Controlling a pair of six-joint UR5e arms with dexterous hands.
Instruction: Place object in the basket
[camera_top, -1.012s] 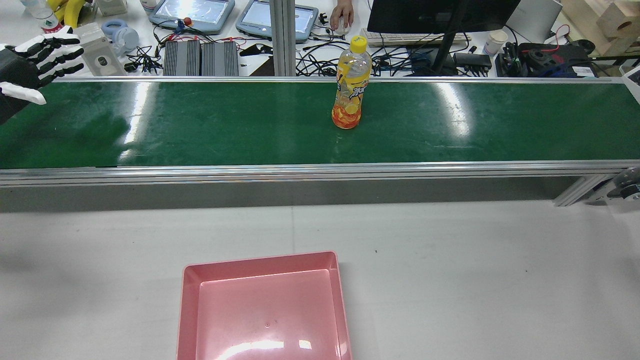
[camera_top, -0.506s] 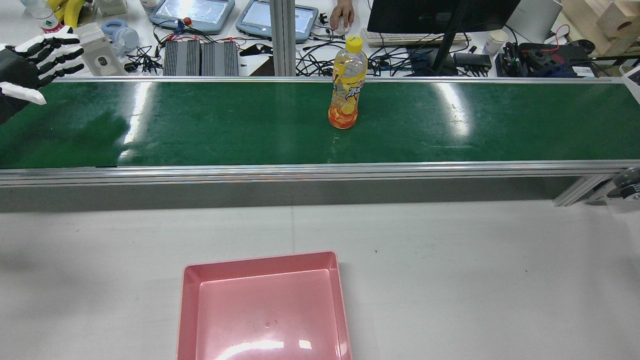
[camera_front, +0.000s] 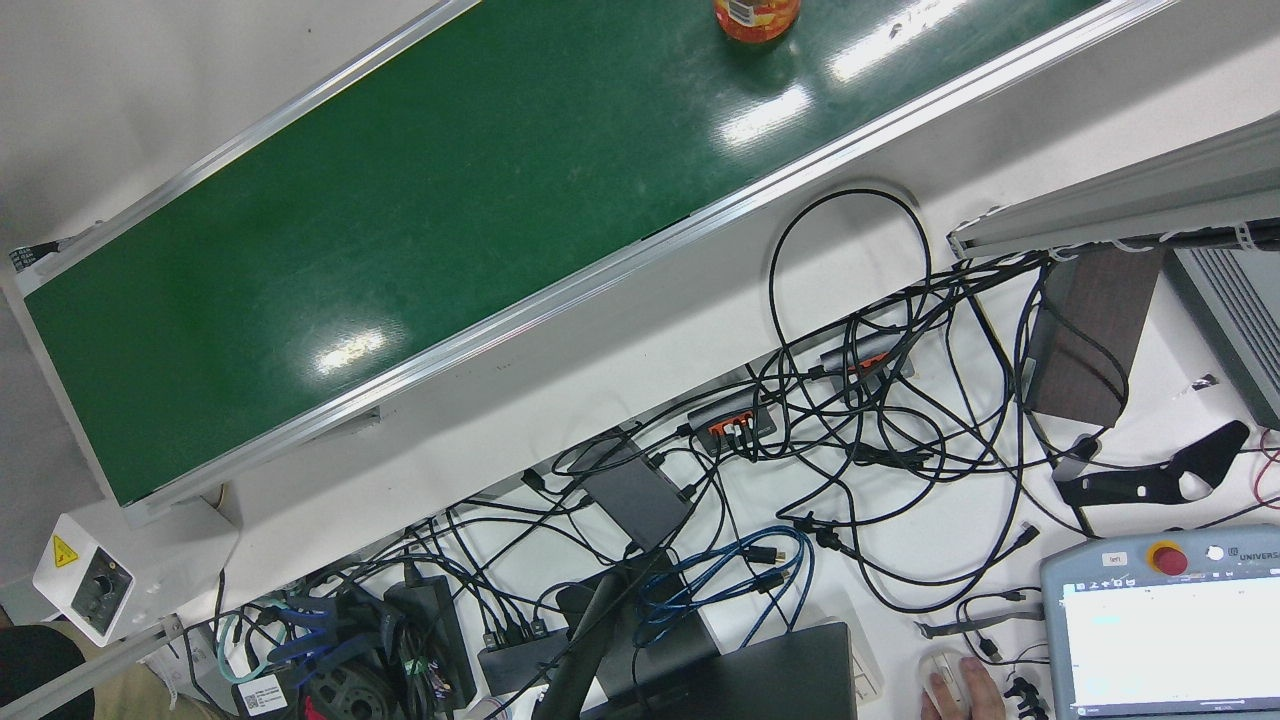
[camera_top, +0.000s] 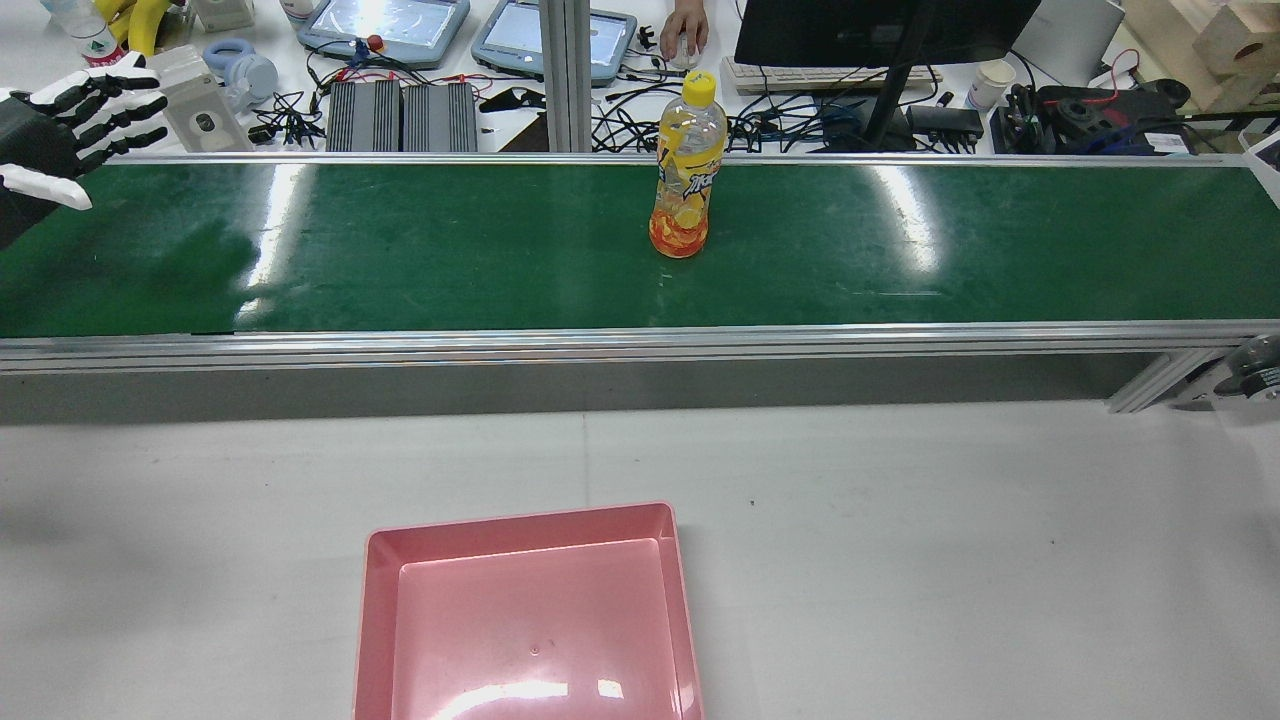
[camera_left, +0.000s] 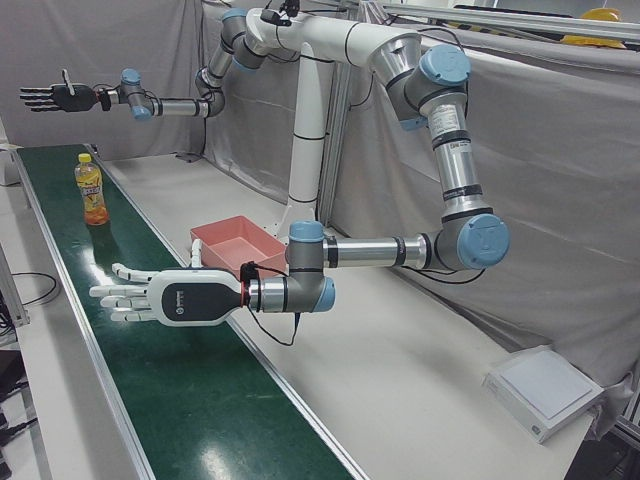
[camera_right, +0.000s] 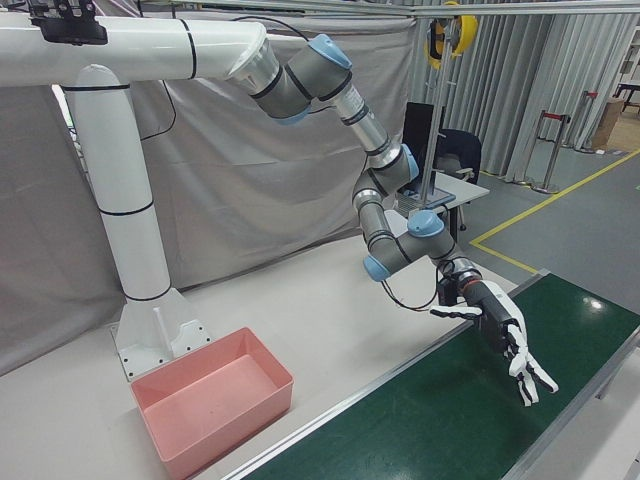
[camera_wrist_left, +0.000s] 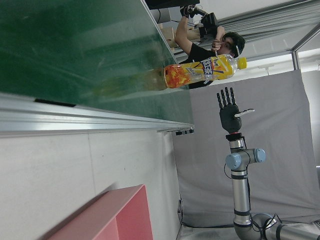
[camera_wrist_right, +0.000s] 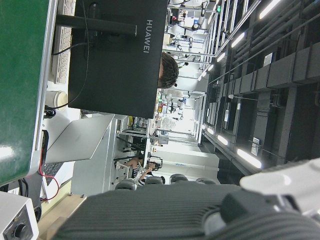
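Drifting left along the green belt (camera_top: 450, 250) since the earlier rear frames, the bottle (camera_top: 683, 170) is standing upright, far from the pink basket (camera_top: 527, 615). Left hand (camera_top: 70, 125) is hovering empty, fingers spread. Right-front view: right hand (camera_right: 505, 340) is splaying open, holding nothing.

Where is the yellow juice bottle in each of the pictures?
Front view: only the bottle's base shows, at the top edge.
Rear view: upper middle, standing upright.
Left-front view: far left, up high.
Right-front view: not in it.
Left hand view: upper right, lying sideways because the picture is turned.
Right hand view: not in it.
Shared landmark: the green conveyor belt it stands on.
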